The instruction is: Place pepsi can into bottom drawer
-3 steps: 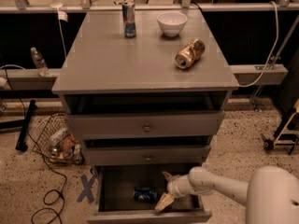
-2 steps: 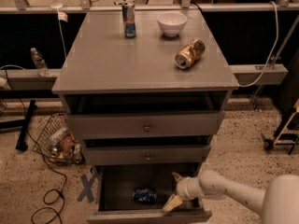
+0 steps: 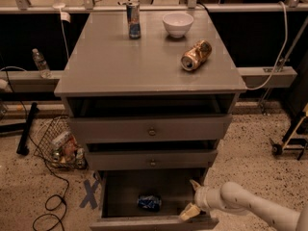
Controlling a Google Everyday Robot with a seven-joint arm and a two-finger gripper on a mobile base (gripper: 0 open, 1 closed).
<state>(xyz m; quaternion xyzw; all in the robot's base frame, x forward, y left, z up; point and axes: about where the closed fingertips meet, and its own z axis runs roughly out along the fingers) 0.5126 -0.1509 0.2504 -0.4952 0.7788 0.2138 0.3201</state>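
Note:
The pepsi can [image 3: 149, 202], blue and dented, lies on its side on the dark floor of the bottom drawer [image 3: 154, 223], which stands pulled out below the two shallower drawers. My gripper [image 3: 191, 198] is at the drawer's right side, above its right front corner, to the right of the can and apart from it. Its two pale fingers [image 3: 188, 212] are spread, with nothing between them.
On the cabinet top [image 3: 110, 61] stand a slim blue-silver can [image 3: 133, 20] and a white bowl [image 3: 177, 23]; a gold-brown can [image 3: 196, 55] lies on its side. A wire basket [image 3: 58, 143] and cables lie on the floor at left. A stand foot [image 3: 288, 141] is at right.
My gripper has drawn back to the right, from over the drawer's inside toward its right edge. The pepsi can stays lying in the drawer.

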